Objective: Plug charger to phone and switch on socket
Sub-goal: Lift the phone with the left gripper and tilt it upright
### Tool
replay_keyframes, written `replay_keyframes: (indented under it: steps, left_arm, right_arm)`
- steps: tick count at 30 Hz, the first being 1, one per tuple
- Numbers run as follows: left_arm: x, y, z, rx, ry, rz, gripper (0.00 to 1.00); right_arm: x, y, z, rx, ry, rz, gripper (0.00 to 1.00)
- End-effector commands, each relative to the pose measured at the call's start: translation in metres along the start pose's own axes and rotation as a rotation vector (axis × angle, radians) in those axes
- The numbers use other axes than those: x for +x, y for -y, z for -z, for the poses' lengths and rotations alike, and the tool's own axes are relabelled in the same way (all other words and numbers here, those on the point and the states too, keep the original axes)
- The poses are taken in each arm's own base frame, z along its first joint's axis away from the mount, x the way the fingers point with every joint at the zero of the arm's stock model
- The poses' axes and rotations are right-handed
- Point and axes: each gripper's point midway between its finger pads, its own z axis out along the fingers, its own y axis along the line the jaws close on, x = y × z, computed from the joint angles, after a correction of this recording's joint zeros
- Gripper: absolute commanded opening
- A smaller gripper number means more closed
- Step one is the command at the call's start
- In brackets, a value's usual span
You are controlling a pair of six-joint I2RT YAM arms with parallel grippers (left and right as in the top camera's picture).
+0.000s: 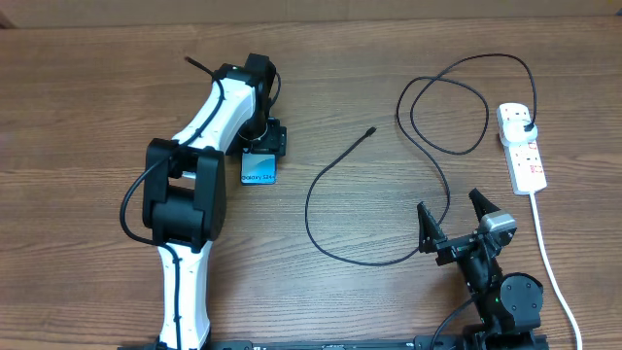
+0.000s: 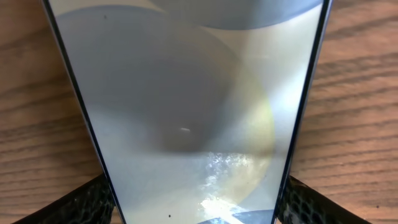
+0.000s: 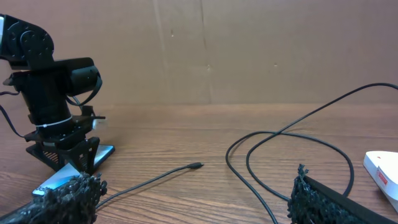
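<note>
The phone [image 1: 259,171] lies flat on the table at centre left, its blue screen up, and it fills the left wrist view [image 2: 186,112]. My left gripper [image 1: 262,142] stands over its far end, and its fingers [image 2: 196,202] press both long edges. The charger [image 1: 321,219] loops across the table. Its connector tip [image 1: 372,129] lies free, right of the phone, and shows in the right wrist view [image 3: 196,166]. Its black plug [image 1: 526,126] sits in the socket [image 1: 521,148]. My right gripper [image 1: 454,222] is open and empty near the front edge, with the cable lying on the table beyond its fingers [image 3: 193,202].
The socket's thick white cord [image 1: 546,253] runs down to the front right edge, beside my right arm. The charger makes a large loop [image 1: 442,107] left of the socket. A corner of the socket shows in the right wrist view [image 3: 382,168].
</note>
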Motion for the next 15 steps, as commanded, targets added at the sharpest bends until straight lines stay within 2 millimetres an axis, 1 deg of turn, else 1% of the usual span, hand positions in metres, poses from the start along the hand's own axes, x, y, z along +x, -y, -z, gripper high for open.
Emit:
replay_keyframes:
  steps: [1,3,8,12,15]
  left_arm:
    - [0.0121,0.0171,-0.0142,0.019,-0.043,-0.098,0.82]
    - [0.0146,0.0206,-0.0142,0.017,-0.048,-0.113,0.85]
    - [0.0136,0.0176,-0.0142,-0.005,-0.043,-0.111,0.94]
    - [0.0108,0.0140,-0.0143,-0.026,-0.031,-0.087,0.97]
    - [0.0071,0.0139,-0.0143,-0.030,-0.016,-0.100,0.99]
  right_arm:
    - [0.0028,0.0001,-0.0003,0.001,0.000,-0.003,1.00]
    - [0.0028,0.0001,-0.0003,0.001,0.000,-0.003,1.00]
    - [0.0028,0.0001,-0.0003,0.001,0.000,-0.003,1.00]
    - [0.0028,0.0001,-0.0003,0.001,0.000,-0.003,1.00]
    - [0.0028,0.0001,-0.0003,0.001,0.000,-0.003,1.00]
